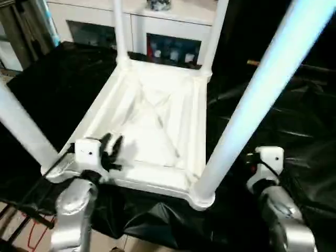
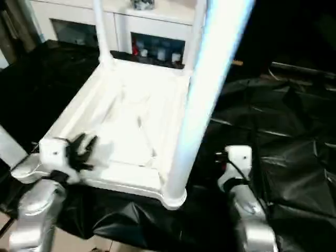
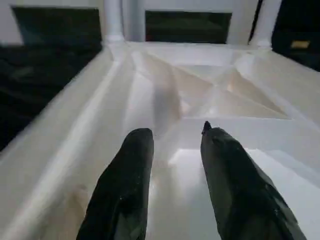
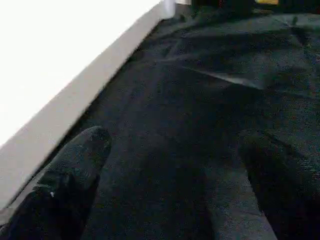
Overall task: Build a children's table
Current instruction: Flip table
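Silver forearms rise from the bottom of the head views, one on each side of the upturned children's table (image 1: 152,126). Its white top lies face down on a black sheet (image 1: 63,84) that covers the work surface, ribbed underside up, with diagonal ribs crossing in the middle. All four legs stand upright in the corner sockets: the near right leg (image 1: 252,100) slants large across the view, the near left leg (image 1: 23,128) climbs out past the left edge, and the two far legs (image 1: 119,31) rise at the back corners.

At the table's near left corner, the left gripper (image 1: 111,149) hovers over the underside, just inside the rim. Its two black fingers (image 3: 125,190) stand partly apart with nothing between them; the wrist view looks along them across the ribbed panel toward the far legs. Whether the fingertips touch the plastic, I cannot tell.

To the right of the table, off its near right corner, the right gripper (image 4: 175,185) sits over the black sheet. Its fingers (image 4: 75,170) are spread wide and hold nothing, with the table's white rim running past beside one of them.

Beyond the table stands a white cabinet (image 1: 173,31) with glass doors, small objects dimly visible behind the glass.
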`<state>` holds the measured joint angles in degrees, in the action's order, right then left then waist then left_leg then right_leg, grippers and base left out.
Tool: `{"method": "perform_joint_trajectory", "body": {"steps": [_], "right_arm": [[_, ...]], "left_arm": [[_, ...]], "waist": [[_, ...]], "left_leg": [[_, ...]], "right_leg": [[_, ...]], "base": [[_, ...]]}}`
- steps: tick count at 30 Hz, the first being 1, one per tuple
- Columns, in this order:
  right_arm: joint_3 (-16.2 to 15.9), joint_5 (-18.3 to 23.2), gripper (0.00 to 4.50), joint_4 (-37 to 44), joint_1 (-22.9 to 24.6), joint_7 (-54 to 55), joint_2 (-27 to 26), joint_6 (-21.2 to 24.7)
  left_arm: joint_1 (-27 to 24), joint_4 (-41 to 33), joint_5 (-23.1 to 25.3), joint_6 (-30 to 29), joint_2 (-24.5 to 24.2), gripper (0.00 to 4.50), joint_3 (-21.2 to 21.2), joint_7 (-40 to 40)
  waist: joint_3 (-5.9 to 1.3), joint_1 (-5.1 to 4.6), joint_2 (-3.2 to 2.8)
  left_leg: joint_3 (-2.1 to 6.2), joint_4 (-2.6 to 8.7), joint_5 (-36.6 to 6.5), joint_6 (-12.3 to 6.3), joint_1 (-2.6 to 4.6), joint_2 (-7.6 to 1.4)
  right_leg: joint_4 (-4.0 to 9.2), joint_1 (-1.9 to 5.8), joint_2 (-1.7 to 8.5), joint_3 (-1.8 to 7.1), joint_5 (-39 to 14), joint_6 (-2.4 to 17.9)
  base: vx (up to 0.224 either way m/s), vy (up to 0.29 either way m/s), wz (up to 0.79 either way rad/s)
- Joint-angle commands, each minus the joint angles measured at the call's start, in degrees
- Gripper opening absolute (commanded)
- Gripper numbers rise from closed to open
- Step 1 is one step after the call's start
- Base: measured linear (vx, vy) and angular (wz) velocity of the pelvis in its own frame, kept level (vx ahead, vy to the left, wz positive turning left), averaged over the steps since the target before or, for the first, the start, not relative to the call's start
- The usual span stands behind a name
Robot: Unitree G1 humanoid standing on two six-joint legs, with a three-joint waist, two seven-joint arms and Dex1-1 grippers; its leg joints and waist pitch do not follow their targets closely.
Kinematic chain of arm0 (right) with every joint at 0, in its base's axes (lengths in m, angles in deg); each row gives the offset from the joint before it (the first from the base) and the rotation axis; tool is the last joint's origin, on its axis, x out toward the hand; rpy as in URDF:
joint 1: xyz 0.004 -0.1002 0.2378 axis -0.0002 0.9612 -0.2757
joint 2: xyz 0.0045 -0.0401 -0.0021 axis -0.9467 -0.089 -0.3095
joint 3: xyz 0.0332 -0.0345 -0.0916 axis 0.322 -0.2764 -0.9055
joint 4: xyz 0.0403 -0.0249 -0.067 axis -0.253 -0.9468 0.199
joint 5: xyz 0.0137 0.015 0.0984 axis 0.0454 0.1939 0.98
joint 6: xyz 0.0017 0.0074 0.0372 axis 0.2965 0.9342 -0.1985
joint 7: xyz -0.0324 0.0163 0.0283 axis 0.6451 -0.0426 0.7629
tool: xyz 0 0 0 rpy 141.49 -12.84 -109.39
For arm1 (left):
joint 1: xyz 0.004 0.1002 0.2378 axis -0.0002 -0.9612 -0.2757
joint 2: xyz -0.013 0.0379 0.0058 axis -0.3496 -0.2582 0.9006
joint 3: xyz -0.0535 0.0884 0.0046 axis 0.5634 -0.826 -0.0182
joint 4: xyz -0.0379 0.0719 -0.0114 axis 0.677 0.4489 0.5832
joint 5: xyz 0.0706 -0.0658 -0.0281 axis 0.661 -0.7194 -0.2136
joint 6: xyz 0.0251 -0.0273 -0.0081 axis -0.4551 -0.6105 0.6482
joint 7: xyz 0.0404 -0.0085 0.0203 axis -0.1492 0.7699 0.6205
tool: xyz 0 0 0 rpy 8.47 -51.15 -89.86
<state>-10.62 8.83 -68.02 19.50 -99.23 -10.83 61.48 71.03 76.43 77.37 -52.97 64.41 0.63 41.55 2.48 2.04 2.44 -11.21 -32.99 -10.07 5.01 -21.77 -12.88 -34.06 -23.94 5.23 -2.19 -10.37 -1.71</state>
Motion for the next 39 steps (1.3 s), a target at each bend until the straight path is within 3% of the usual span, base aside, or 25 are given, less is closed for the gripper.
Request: {"method": "perform_joint_trajectory", "body": {"steps": [1,2,3,4,5,7,8,9,10,11,12,13,14,15,16,17,19,20,21,22,24,26,28,32,39], "right_arm": [[-1.1,0.3,4.50,1.7,0.5,-0.6,-0.3,-0.7],[-1.2,-0.2,4.50,1.6,0.3,0.1,-0.6,-0.3],[-1.0,-0.2,4.50,1.6,0.5,0.8,-1.0,0.3],[-0.8,-0.4,4.50,1.5,0.7,1.3,-1.3,0.6],[-0.6,-0.6,4.50,1.4,0.9,1.7,-1.5,0.7],[-0.5,-0.7,4.50,1.4,1.3,1.5,-1.4,0.3],[-0.5,-0.7,4.50,1.4,1.2,1.5,-1.4,0.2],[-0.5,-0.6,4.50,1.4,1.2,1.5,-1.3,0.2],[-0.5,-0.5,4.50,1.3,1.2,1.6,-1.0,-0.1],[-0.5,-0.5,4.50,1.3,1.2,1.6,-0.9,-0.2],[-0.3,-0.2,4.50,1.2,1.1,1.6,-0.7,-0.8],[-0.1,0.1,4.50,1.3,1.1,1.6,-0.7,-0.8],[0.0,0.3,4.50,1.3,0.9,1.5,-0.6,-1.2],[0.1,0.3,4.50,1.3,0.8,1.5,-0.6,-1.4],[0.2,0.8,4.50,1.5,0.7,1.0,-0.5,-1.5],[0.3,0.9,4.50,1.5,0.6,0.9,-0.5,-1.5],[0.7,1.1,4.50,1.3,0.1,0.2,0.1,-1.9],[1.3,1.4,4.50,0.8,-0.6,-0.2,0.7,-2.1],[1.5,1.4,4.50,0.6,-0.8,-0.2,0.8,-2.2],[1.8,1.6,4.50,0.1,-1.2,-0.3,1.1,-2.4],[2.1,1.7,4.50,-0.5,-1.9,-0.7,1.6,-2.7],[2.2,1.7,4.50,-1.0,-2.3,-1.0,2.2,-2.9],[2.6,1.4,4.50,-2.2,-3.3,-1.3,3.5,-3.6],[4.0,2.7,4.50,-3.9,-4.7,-3.8,6.1,-3.6],[4.1,11.2,4.50,-1.4,-2.7,-20.4,12.8,0.3]], "left_arm": [[0.6,-2.6,0.2,0.0,0.1,1.79,-1.1,0.3],[0.7,-2.9,-0.9,-0.2,0.1,1.79,-1.0,-0.2],[0.3,-3.8,-0.8,-1.2,-0.1,1.79,-1.3,0.0],[-0.2,-4.3,-0.8,-2.0,-0.2,1.79,-1.6,0.2],[-0.6,-4.8,-0.8,-2.7,-0.2,1.79,-1.7,0.3],[-1.5,-5.2,-0.2,-2.5,-0.4,1.79,-2.2,0.3],[-1.7,-5.2,0.1,-2.0,-0.6,1.79,-2.5,0.3],[-2.0,-5.4,0.5,-1.4,-0.8,1.79,-2.8,0.6],[-2.5,-5.8,1.7,-0.2,-1.2,1.79,-3.5,1.2],[-2.6,-5.8,1.8,-0.1,-1.2,1.79,-3.5,1.3],[-3.0,-6.1,3.0,0.4,-1.6,1.79,-3.8,2.2],[-3.1,-6.3,3.2,0.4,-1.5,1.79,-3.5,2.7],[-3.1,-6.4,2.7,0.0,-1.5,1.79,-3.2,3.1],[-3.0,-6.4,2.4,-0.1,-1.4,1.79,-3.1,3.2],[-3.0,-6.9,1.9,-0.1,-1.2,1.79,-2.6,3.9],[-3.0,-7.1,1.4,-0.1,-1.0,1.79,-2.5,3.9],[-3.4,-7.9,0.6,-0.7,-0.6,1.79,-2.3,4.2],[-3.7,-8.2,1.0,-0.5,-0.6,1.79,-2.6,4.8],[-3.7,-8.3,1.1,-0.4,-0.6,1.79,-2.7,4.9],[-3.8,-8.2,1.2,-0.1,-0.7,1.79,-2.8,5.2],[-4.1,-8.4,1.3,0.6,-0.9,1.79,-3.0,5.5],[-4.6,-9.0,1.0,1.0,-0.8,1.79,-3.2,5.4],[-5.7,-10.0,-0.4,1.7,-0.9,1.79,-3.6,4.2],[-9.8,-14.6,-13.4,-2.5,-2.9,2.12,-5.0,-8.2],[-17.8,-19.3,-22.5,-11.9,-14.4,2.74,-3.5,-22.6]], "waist": [[-2.94,0.28,-0.56],[-2.99,0.46,-0.55],[-3.22,0.29,-1.20],[-2.60,0.50,0.13],[-2.79,1.06,0.26],[-2.95,2.66,1.00],[-2.38,3.82,1.70],[-2.30,4.35,1.68],[-2.26,4.02,1.62],[-2.36,2.73,-0.09],[-1.21,-0.16,-1.53],[-2.92,-0.86,-1.63],[-3.10,-0.82,-3.65],[-3.01,-0.19,-4.11],[-3.19,-1.75,-3.88],[-3.54,-1.94,-3.54],[-4.06,-2.20,-2.48],[-3.90,-1.55,-1.35],[-3.90,-1.55,-1.35],[-3.42,-0.88,0.69],[-2.34,0.44,0.95],[-1.71,0.51,0.26],[-1.53,0.07,0.29],[-1.51,0.25,0.43],[-1.97,0.28,0.20]], "left_leg": [[0.28,4.05,-17.5,-0.67,0.73,-0.27],[-0.05,3.78,-17.7,-1.28,0.70,0.00],[-2.68,1.53,-18.9,1.07,3.54,-0.08],[-3.17,0.61,-24.4,2.31,3.49,0.69],[-3.03,0.33,-24.7,1.74,2.38,1.04],[-1.47,-3.13,-22.6,-2.39,0.54,2.35],[0.97,-6.64,-20.4,-4.48,-0.87,3.16],[2.53,-7.75,-18.6,-4.50,-1.27,3.27],[4.99,-7.79,-15.4,-4.54,-1.95,4.02],[5.46,-2.01,-10.7,-5.40,1.05,3.93],[4.49,3.57,-16.1,-7.81,4.57,0.61],[7.40,4.91,-12.1,-7.89,1.49,-0.85],[7.75,3.75,-6.0,-5.33,2.34,-0.85],[6.85,3.33,0.1,-1.13,3.31,-1.58],[9.96,3.57,16.2,5.27,4.20,-5.77],[10.48,3.48,19.6,4.23,4.92,-7.05],[10.60,2.27,27.4,-4.27,4.92,-7.05],[7.21,1.01,20.5,-9.15,3.10,-2.58],[7.21,1.01,20.5,-9.15,3.10,-2.58],[4.35,0.47,4.4,-7.33,0.01,1.40],[4.21,1.19,-10.7,-6.76,0.71,0.04],[4.66,2.84,-19.1,-4.73,1.33,-0.90],[5.16,3.64,-24.7,-1.92,1.39,-1.32],[4.69,3.74,-23.6,-1.07,1.27,-1.28],[3.92,3.32,-12.9,-5.51,1.20,-1.22]], "right_leg": [[4.12,2.08,0.87,1.35,-11.7,5.9],[4.26,2.05,1.27,1.62,-11.9,6.3],[5.41,-1.02,-0.04,3.87,-14.5,5.9],[5.83,-1.97,-0.71,4.93,-21.0,5.8],[5.69,-0.77,-0.07,6.55,-23.8,5.1],[6.92,1.59,2.72,13.00,-27.3,4.9],[8.79,3.20,5.88,18.17,-33.6,5.2],[9.28,3.72,6.42,20.32,-35.9,5.5],[8.82,4.30,4.61,21.84,-33.9,6.3],[7.35,1.72,-2.88,18.65,-24.0,4.4],[0.53,-4.65,-8.06,8.62,-19.2,3.0],[-5.15,-0.42,-4.29,2.95,-7.0,4.9],[-3.78,-0.70,-2.98,2.24,-2.0,5.9],[-2.67,-1.82,-2.64,1.56,0.6,6.9],[-3.99,-0.62,-1.46,0.32,-1.9,5.2],[-4.65,-1.20,-1.16,0.15,-4.4,3.5],[-4.95,-0.54,0.18,0.61,-7.0,0.6],[-0.58,2.12,2.19,2.33,0.4,3.1],[-0.58,2.12,2.19,2.33,0.4,3.1],[2.14,5.12,5.95,3.53,5.1,7.4],[3.84,4.55,7.25,4.28,-7.5,10.0],[4.46,4.04,5.66,3.40,-21.1,10.8],[4.24,3.65,4.85,2.92,-23.8,10.2],[3.80,3.58,4.96,2.88,-19.0,10.9],[2.33,4.40,4.35,2.69,-3.9,13.5]], "base": [[0.000,0.000,0.00],[0.000,0.000,0.00],[0.000,0.000,0.00],[-0.046,0.023,-0.36],[-0.046,0.023,-0.36],[0.018,0.091,-0.59],[0.026,0.124,-0.56],[-0.002,0.199,-0.60],[-0.013,0.271,-0.61],[-0.013,0.271,-0.61],[-0.064,0.249,-0.52],[-0.084,0.193,-0.31],[-0.084,0.193,-0.31],[-0.030,0.190,-0.09],[0.000,0.094,-0.01],[-0.019,0.158,0.00],[-0.071,0.097,-0.04],[-0.073,0.038,-0.04],[-0.085,-0.011,-0.04],[0.000,0.000,0.00],[-0.110,-0.077,-0.05],[-0.126,-0.098,-0.04],[-0.078,-0.046,-0.06],[-0.017,-0.009,-0.02],[0.000,0.000,0.00]]}}
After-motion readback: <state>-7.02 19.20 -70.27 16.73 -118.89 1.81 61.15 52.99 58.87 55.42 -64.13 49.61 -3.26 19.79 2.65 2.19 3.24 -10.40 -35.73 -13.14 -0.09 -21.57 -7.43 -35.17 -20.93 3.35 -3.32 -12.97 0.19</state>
